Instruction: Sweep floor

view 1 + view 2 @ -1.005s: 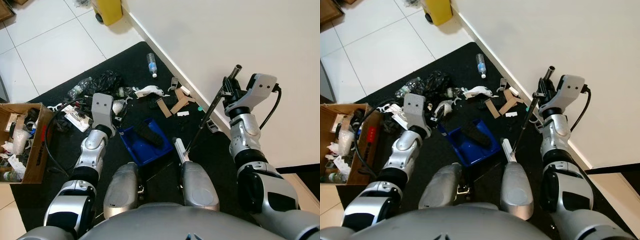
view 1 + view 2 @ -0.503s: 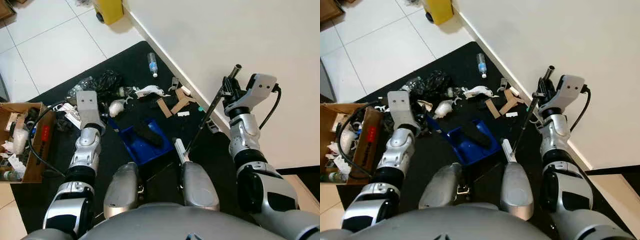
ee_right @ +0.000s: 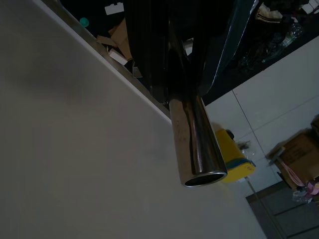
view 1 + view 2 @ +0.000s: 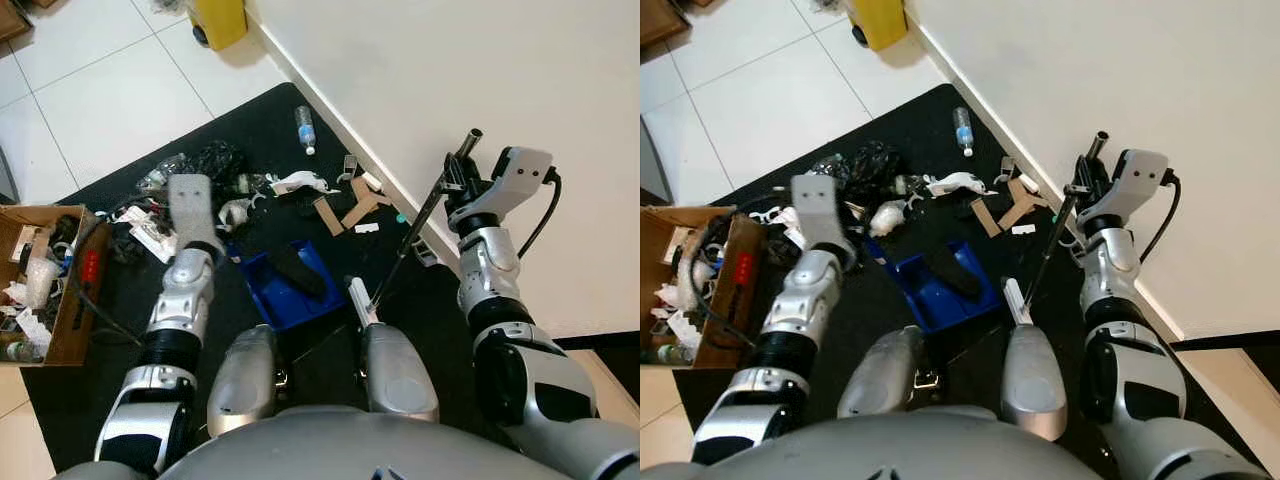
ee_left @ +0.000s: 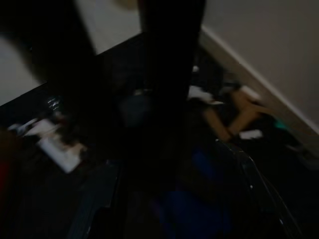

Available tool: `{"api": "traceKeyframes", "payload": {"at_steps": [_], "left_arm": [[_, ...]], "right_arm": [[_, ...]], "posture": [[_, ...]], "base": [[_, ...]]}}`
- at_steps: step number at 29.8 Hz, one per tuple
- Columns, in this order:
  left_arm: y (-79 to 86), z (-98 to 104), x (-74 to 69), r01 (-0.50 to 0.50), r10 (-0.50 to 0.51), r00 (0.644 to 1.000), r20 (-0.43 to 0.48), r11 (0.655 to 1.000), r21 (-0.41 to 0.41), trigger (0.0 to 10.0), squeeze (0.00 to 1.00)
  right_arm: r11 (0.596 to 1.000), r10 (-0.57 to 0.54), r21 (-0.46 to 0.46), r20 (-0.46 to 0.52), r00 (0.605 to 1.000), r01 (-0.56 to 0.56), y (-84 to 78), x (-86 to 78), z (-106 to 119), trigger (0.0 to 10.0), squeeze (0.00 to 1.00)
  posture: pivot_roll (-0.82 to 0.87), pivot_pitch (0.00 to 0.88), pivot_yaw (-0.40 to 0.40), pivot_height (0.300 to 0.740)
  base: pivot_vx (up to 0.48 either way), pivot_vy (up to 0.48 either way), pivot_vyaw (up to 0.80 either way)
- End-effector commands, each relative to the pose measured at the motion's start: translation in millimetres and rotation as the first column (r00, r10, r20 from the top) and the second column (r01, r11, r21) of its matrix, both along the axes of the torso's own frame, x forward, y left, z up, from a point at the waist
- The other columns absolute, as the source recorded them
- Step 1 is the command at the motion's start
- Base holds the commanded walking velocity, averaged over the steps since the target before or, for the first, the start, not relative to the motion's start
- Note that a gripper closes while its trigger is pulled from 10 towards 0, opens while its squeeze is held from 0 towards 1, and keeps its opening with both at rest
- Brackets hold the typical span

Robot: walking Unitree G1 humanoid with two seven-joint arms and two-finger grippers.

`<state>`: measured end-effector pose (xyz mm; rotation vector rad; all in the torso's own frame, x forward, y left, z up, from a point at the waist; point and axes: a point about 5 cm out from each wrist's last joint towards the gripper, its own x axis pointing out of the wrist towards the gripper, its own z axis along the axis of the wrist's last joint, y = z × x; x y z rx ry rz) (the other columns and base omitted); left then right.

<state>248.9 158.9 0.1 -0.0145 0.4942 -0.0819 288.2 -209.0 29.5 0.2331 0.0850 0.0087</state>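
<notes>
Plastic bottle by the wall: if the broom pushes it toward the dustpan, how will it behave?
The plastic bottle lies on its side on the black mat, so it will probably roll or skid away rather than travel straight. It looks clear and mostly empty, so it is likely light and may bounce off the blue dustpan.

Head views bright, evenly lit, sharp; left wrist view dark, blurred; right dim.

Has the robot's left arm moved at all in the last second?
Yes. The left gripper swung out toward the cardboard box, then came back toward the blue dustpan.
</notes>
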Motion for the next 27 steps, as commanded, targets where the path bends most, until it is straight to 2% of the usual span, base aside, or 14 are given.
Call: {"api": "traceKeyframes", "payload": {"at_steps": [1, 3, 5, 6, 7, 13, 19, 27], "left_arm": [[-0.1, -3, -6.1, 0.010, -0.010, 1.000, -0.019, 1.000, -0.020, 10.0, 0.00], [1.3, -1, -9.6, 0.037, -0.037, 0.999, 0.002, 0.999, -0.014, 10.0, 0.00], [2.4, -1, -18.7, 0.129, -0.131, 0.991, 0.032, 0.991, 0.043, 10.0, 0.00], [1.4, -2, -27.2, 0.234, -0.243, 0.967, 0.081, 0.966, 0.110, 10.0, 0.00], [2.4, -5, -30.8, 0.247, -0.259, 0.962, 0.092, 0.961, 0.126, 10.0, 0.00], [9.1, -12, -36.4, 0.211, -0.229, 0.968, 0.098, 0.962, 0.173, 10.0, 0.00], [13.1, -17, -31.4, 0.190, -0.216, 0.972, 0.094, 0.954, 0.231, 10.0, 0.00], [12.9, -16, -20.5, 0.175, -0.211, 0.970, 0.120, 0.951, 0.253, 10.0, 0.00]], "right_arm": [[0.999, 0.007, 0.033, -0.091, 0.996, -0.004, 6.1, -10.5, -18, 10.0, 0.00], [0.999, 0.009, 0.033, -0.091, 0.996, -0.005, 6.5, -11.0, -18, 10.0, 0.00], [1.000, 0.011, 0.029, -0.094, 0.996, -0.009, 7.1, -12.9, -20, 10.0, 0.00], [1.000, 0.003, 0.007, -0.090, 0.996, -0.002, 6.9, -16.5, -21, 10.0, 0.00], [1.000, -0.004, -0.017, -0.089, 0.996, 0.003, 6.8, -19.9, -23, 10.0, 0.00], [0.999, 0.005, -0.035, -0.098, 0.995, -0.008, 13.4, -35.3, -33, 10.0, 0.00], [0.997, 0.071, -0.017, -0.152, 0.986, -0.075, 21.4, -47.7, -45, 10.0, 0.00], [0.997, 0.065, -0.023, -0.145, 0.987, -0.069, 21.1, -45.6, -43, 10.0, 0.00]], "posture": [[0.03, 0.038, 0.015, 0.740], [0.03, 0.037, 0.012, 0.740], [0.03, 0.037, 0.012, 0.740], [0.04, 0.030, 0.002, 0.740], [0.04, 0.027, 0.003, 0.740], [0.04, 0.021, -0.006, 0.740], [0.04, 0.011, -0.005, 0.740], [0.04, 0.006, 0.001, 0.740]], "base": [[0.000, 0.000, 0.00], [0.000, 0.000, 0.00], [0.000, 0.000, 0.00], [0.000, 0.000, 0.00], [0.000, 0.000, 0.00], [0.000, 0.000, 0.00], [0.000, 0.000, 0.00], [0.000, 0.000, 0.00]]}}
